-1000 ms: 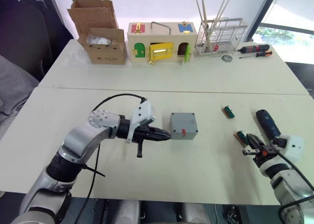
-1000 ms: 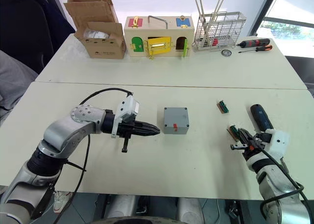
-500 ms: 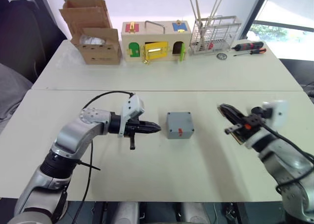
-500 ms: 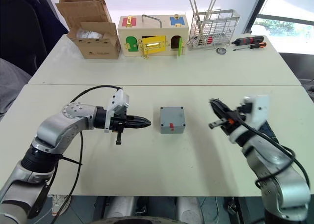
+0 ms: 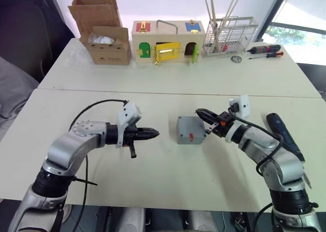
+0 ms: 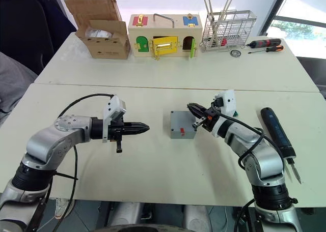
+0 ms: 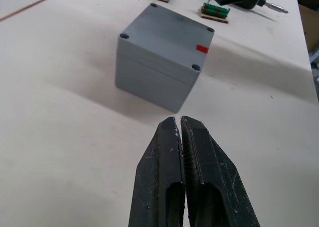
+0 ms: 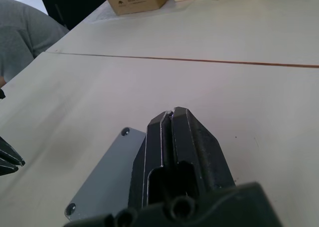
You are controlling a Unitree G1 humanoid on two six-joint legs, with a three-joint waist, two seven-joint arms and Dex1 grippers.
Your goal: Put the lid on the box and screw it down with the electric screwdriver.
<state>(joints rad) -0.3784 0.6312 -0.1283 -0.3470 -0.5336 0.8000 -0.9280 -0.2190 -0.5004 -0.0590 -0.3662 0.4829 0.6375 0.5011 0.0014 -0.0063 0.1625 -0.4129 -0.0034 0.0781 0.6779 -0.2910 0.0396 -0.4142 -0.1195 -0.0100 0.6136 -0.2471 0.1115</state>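
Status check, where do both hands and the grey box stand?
Left hand shut, short of box. Right hand shut over lid, already on. Electric screwdriver untouched.

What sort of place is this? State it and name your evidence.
Probably a robotics lab or test workbench: pale tables set with practice props, namely a wooden latch box, hand screwdrivers and an electric screwdriver.

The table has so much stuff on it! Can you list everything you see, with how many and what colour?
box: 1, grey, lid on, table middle
electric screwdriver: 1, dark blue, right of box
cardboard box: 1, brown, far left
wooden box: 1, coloured doors, far middle
wire rack: 1, white, holding sticks, far right
hand screwdrivers: 2, red-black, beside rack
green parts: 2, right of box
left end effector: black, shut, left of box
right end effector: black, shut, over box's right edge
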